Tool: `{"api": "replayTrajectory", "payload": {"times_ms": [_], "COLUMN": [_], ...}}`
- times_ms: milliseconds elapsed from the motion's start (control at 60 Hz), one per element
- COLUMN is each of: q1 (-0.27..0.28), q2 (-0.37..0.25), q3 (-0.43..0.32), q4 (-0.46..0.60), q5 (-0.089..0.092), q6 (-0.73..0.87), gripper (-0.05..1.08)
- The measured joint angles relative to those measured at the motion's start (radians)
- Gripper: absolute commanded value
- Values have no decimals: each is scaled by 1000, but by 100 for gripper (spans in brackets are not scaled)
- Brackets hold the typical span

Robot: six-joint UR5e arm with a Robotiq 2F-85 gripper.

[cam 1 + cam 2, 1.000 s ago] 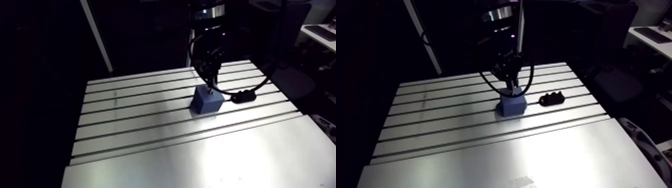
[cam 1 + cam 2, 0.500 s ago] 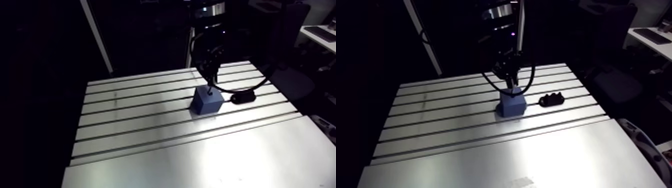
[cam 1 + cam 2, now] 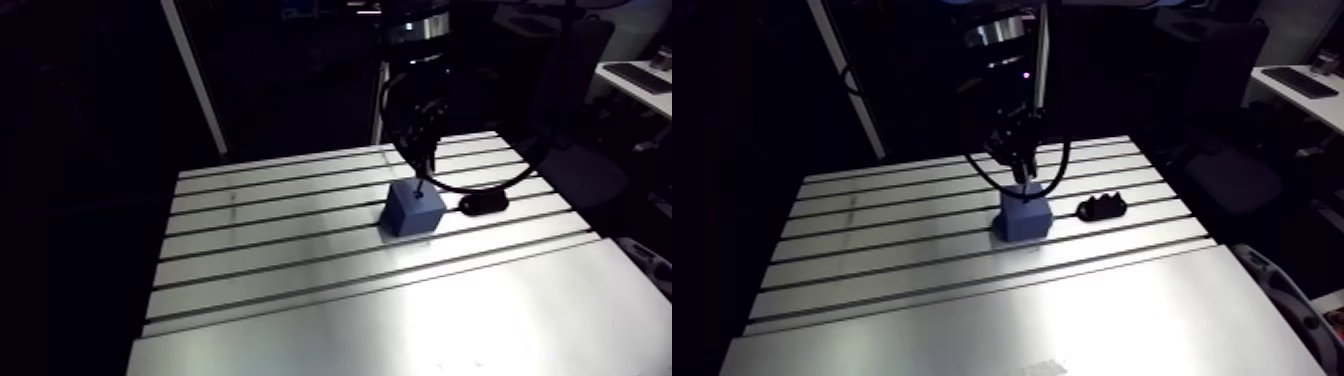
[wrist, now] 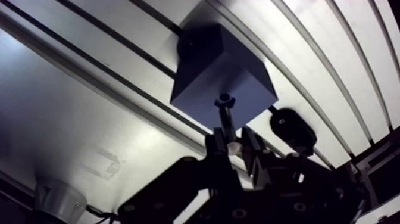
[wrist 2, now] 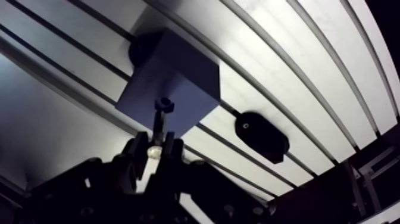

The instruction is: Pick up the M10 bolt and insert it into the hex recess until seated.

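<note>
Hand [image 4: 232,145]: closing on the M10 bolt [image 4: 226,113], pinching its shank.
Bolt axis: running out at the hand's 12 o'clock, head leading.
Blue block [image 4: 208,65]: lying dead ahead under the head.

Our dark two-finger tool [image 4: 234,145] hangs straight down below our wrist [image 3: 418,40]. We grip a slim dark metal bolt [image 4: 225,116] between its fingers [image 4: 218,143], head pointing away.

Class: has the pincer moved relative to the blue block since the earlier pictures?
Yes. Judged against the blue block, the pincer has risen: earlier it overlapped the block's top, now only the gripped bolt shows between them.
</note>
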Motion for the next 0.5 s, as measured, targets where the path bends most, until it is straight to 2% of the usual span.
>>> {"api": "replayTrajectory", "payload": {"times_ms": [233,500], "q1": [0,1], "q2": [-16,-23], "q3": [6,9], "q4": [1,-1], "q5": [-4,-28], "q6": [1,6], "gripper": [107,107]}}
